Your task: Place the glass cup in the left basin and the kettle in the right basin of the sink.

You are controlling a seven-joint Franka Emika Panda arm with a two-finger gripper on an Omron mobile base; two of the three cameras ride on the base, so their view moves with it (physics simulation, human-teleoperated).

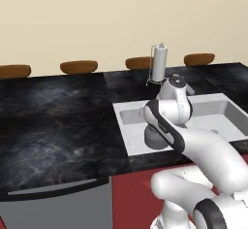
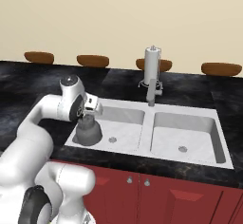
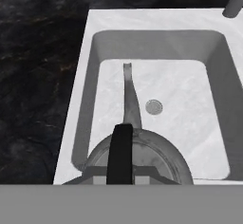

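The kettle (image 2: 88,131), squat and grey, hangs at the front left corner of the left basin (image 2: 124,132), partly over the sink (image 2: 142,154) rim. My gripper (image 2: 88,116) is right above it, shut on its arched handle (image 3: 120,152). In the hand view the spout (image 3: 128,92) points across the left basin (image 3: 175,88) toward its back wall, passing left of the round drain (image 3: 154,107). In the left base view my arm covers the gripper, and the kettle (image 1: 154,137) shows below it. The right basin (image 2: 186,132) holds nothing. The glass cup is out of view.
A grey faucet (image 2: 152,93) stands at the back centre of the sink, with a white paper-towel roll (image 2: 152,64) behind it. Black marble counter (image 1: 58,121) stretches to the left. Brown stool tops (image 1: 79,66) line the far edge. Red cabinet doors (image 2: 180,199) run below.
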